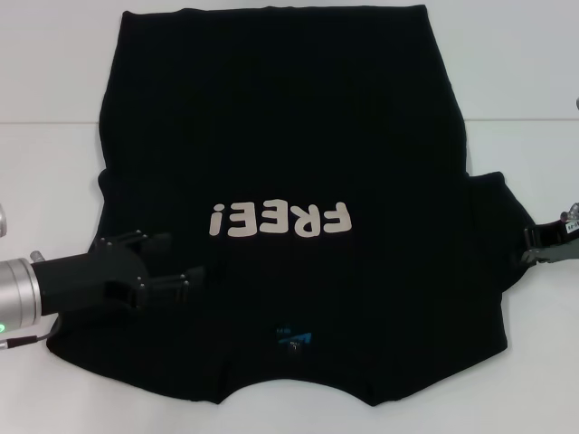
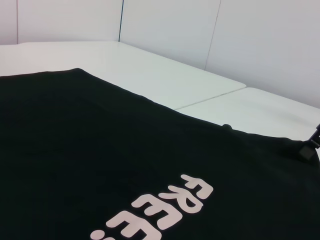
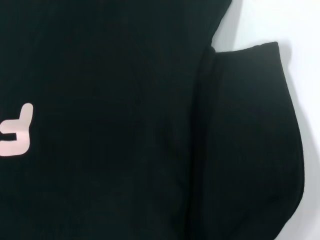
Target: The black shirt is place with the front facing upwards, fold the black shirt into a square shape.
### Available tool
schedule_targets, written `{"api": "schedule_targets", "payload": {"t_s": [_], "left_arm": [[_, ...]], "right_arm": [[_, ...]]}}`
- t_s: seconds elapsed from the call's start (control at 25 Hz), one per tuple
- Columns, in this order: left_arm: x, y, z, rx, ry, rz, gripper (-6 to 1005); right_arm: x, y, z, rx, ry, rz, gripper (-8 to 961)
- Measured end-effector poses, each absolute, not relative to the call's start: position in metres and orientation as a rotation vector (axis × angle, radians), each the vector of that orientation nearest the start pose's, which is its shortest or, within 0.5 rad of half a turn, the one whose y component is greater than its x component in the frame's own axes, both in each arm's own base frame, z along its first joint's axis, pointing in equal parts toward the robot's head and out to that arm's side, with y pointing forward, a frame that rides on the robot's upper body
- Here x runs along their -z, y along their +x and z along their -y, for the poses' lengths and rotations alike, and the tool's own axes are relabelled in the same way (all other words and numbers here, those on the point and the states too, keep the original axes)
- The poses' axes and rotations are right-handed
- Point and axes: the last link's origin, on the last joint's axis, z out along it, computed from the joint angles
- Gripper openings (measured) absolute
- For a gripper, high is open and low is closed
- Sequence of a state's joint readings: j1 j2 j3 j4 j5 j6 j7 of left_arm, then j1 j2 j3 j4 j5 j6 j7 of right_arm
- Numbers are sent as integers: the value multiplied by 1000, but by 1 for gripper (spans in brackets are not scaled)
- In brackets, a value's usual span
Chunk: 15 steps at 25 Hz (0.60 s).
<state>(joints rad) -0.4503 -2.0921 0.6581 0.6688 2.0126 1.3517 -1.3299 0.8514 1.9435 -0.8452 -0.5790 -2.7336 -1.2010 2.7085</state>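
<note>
head: overhead | wrists: low, close (sharing the FREE! lettering (image 1: pixel 279 220))

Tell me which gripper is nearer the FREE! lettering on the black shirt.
Left. The left gripper is over the black shirt, just beside the FREE! lettering; the right gripper sits at the shirt's sleeve edge, farther away.

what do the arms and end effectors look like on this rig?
Left arm: silver metal cylinder segment with a small green light and a thin cable underneath, then a black housing. Left end effector: matte black, two slim fingers with small pale screws. Right end effector: barely in frame, black with grey-silver parts; also a black tip in the left wrist view.
</note>
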Motion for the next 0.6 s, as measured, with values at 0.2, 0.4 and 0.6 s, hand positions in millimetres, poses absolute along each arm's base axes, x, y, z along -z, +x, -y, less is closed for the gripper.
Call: {"api": "schedule_targets", "payload": {"t_s": [0.2, 0.4, 0.6], "left_arm": [[-3, -307, -330, 525, -2514, 710, 833], [-1, -306, -327, 548, -2527, 738, 833], [-5, -305, -323, 594, -2550, 752, 833]], "right_arm": [[-34, 280, -421, 210, -2030, -1649, 47], [-44, 284, -419, 185, -2014, -1649, 46], [-61, 291, -414, 134, -1987, -1665, 47]]}}
